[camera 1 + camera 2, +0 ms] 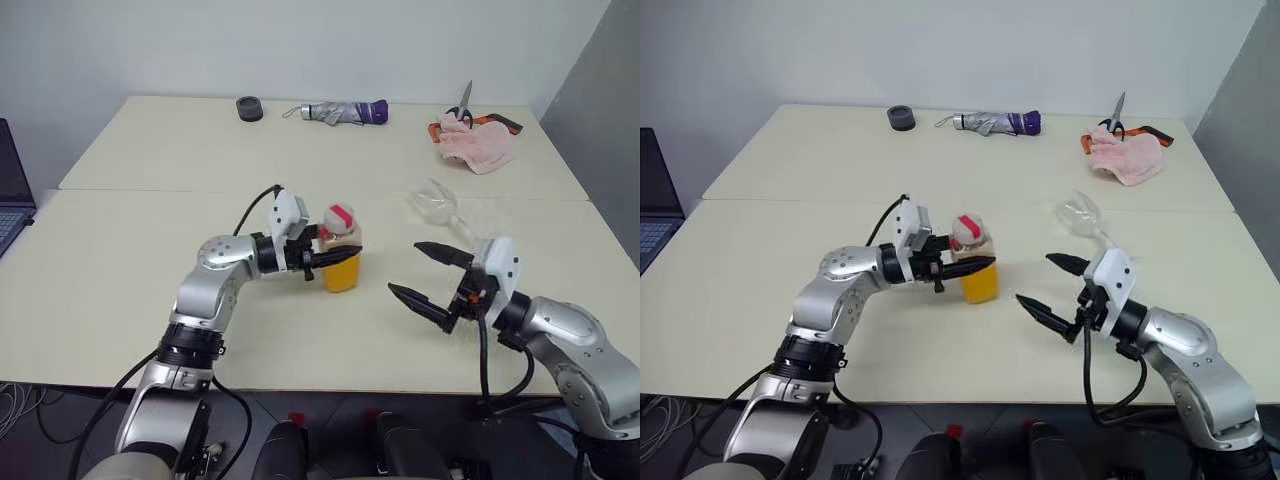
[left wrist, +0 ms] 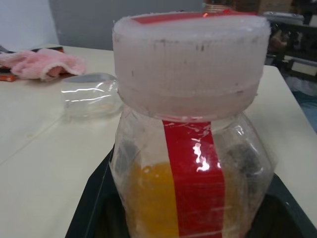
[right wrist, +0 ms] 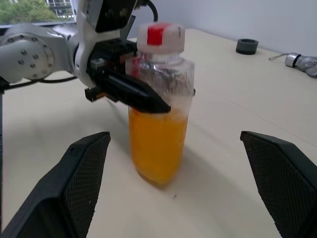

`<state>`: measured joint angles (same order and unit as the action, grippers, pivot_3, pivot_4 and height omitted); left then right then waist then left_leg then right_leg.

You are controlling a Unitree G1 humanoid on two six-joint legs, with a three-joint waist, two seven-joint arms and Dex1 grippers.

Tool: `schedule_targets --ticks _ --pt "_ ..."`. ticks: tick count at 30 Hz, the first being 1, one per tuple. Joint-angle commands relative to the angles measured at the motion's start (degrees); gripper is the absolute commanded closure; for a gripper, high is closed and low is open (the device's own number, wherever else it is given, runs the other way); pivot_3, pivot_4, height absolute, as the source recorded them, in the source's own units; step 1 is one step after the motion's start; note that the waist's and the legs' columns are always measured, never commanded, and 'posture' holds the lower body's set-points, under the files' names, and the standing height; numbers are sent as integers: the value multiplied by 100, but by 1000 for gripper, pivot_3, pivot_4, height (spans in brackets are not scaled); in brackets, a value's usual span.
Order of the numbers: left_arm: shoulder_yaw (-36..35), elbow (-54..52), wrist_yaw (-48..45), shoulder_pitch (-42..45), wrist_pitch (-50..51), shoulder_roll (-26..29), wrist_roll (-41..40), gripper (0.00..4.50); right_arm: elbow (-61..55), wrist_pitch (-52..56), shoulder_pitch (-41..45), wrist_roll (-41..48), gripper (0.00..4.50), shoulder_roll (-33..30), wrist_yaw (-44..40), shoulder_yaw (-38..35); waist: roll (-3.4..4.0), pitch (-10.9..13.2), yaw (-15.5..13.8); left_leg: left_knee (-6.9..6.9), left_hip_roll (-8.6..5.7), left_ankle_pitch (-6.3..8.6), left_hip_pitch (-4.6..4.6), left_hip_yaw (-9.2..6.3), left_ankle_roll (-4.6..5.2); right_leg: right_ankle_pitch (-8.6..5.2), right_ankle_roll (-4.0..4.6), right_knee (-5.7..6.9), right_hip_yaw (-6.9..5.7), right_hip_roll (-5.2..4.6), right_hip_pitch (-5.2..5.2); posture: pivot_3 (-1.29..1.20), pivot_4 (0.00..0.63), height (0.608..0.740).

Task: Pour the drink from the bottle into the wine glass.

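left tool (image 1: pixel 322 257) pinches the bottle (image 1: pixel 341 257) around its upper body, below the capped neck; bottle upright, held over the cream surface (image 1: pixel 120 270), about half full of orange drink (image 3: pixel 157 148). right tool (image 1: pixel 432 274) empty, its 2 fingers spread wide, just beside the bottle on its right. wine glass (image 1: pixel 436 203) lies on its side on the surface beyond the right tool.

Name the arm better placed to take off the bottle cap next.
Probably right. The left gripper is shut on the bottle, its cap on. The right gripper hangs open beside it, facing it, holding nothing.
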<state>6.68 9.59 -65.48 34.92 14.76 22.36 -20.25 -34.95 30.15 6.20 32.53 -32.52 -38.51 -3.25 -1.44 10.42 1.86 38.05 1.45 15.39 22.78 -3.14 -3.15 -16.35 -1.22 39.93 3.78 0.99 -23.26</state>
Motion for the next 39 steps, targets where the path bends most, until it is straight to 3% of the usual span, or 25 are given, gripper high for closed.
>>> schedule_targets --ticks 1,16,30,33,39 --pt "47 -38 -354 224 -144 3 -134 2630 -410 281 205 340 0 -24 152 -71 0 0 0 0 0 0 0 0 0 0 0 0 0 0 0 0 150 740" --pt "249 495 -952 581 -526 -163 68 2630 -265 1168 1661 508 0 550 996 594 0 0 0 0 0 0 2 -3 1 0 0 -2 -2 1 0 0 150 740" --pt "311 718 -963 637 -886 -268 311 2630 293 943 2083 -249 0 857 1104 1104 1 0 2 0 1 0 3 -3 1 0 0 -2 -2 1 -2 0 150 740" --pt "314 724 -965 633 -907 -277 325 2630 347 924 2117 -311 602 929 1090 1102 1 1 0 0 0 0 5 -4 1 0 1 -2 -3 0 -2 0 150 740" --pt "302 724 -938 636 -908 -292 321 2631 378 873 2113 -447 2655 894 928 1207 1 0 0 0 1 1 4 -3 1 0 1 -2 -3 0 -2 0 150 740"
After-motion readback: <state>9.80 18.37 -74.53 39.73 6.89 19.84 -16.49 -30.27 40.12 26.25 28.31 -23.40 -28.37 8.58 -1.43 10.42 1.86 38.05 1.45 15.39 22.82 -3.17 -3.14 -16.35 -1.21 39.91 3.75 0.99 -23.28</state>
